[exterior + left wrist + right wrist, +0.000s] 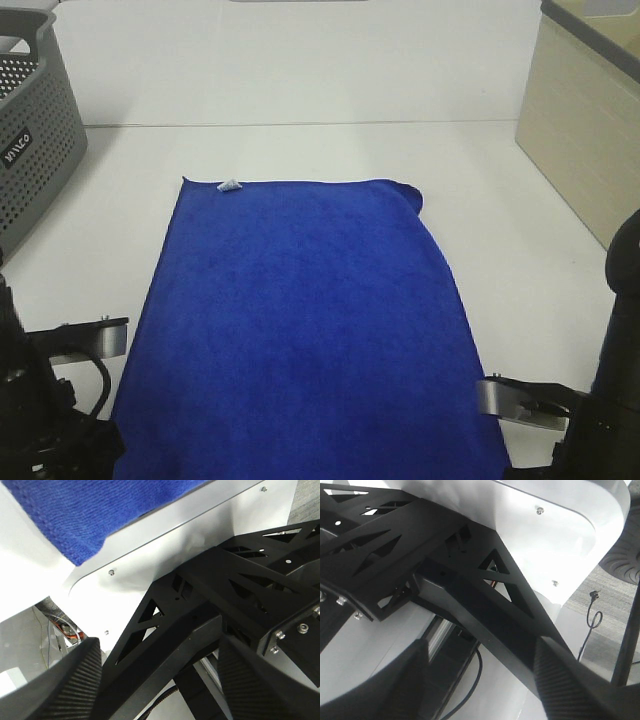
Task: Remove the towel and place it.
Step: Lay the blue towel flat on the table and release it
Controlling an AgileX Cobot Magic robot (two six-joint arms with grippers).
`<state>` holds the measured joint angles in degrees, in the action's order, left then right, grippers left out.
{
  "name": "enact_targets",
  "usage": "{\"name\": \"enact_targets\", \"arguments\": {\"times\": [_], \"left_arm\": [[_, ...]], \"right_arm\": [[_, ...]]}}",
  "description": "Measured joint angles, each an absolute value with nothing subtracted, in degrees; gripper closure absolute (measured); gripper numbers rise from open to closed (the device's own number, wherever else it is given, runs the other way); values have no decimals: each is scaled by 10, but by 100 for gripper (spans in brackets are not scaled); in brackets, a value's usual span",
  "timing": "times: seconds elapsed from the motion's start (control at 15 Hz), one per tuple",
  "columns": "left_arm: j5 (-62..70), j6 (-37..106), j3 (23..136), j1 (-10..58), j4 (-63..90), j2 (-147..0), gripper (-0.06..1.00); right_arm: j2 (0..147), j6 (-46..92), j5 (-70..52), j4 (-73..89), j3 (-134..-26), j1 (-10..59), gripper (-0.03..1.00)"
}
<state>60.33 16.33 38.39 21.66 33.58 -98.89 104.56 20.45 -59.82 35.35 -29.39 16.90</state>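
Royal-blue towel [300, 320] lies flat, long axis pointing away; left gripper [165, 690] and right gripper [485, 685], both spread wide and empty, sit behind its near corners.

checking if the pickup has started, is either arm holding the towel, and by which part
Nothing is held. The towel lies spread on the table; the left gripper and right gripper have open, empty jaws.

We see the towel [90, 515] corner lying at the tabletop's [150, 555] rounded white edge, black frame struts [200, 595] nearby, and the left tool [160, 690] with fingers spread apart.
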Motion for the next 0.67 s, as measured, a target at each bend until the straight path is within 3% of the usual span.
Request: {"name": "enact_targets", "arguments": {"times": [0.33, 0.67], "left_arm": [[613, 163, 392, 217, 332, -916, 31], [627, 146, 453, 217, 306, -859, 31]], "right_arm": [[981, 175, -640, 342, -319, 169, 25], [870, 131, -676, 269, -465, 169, 25]]}}
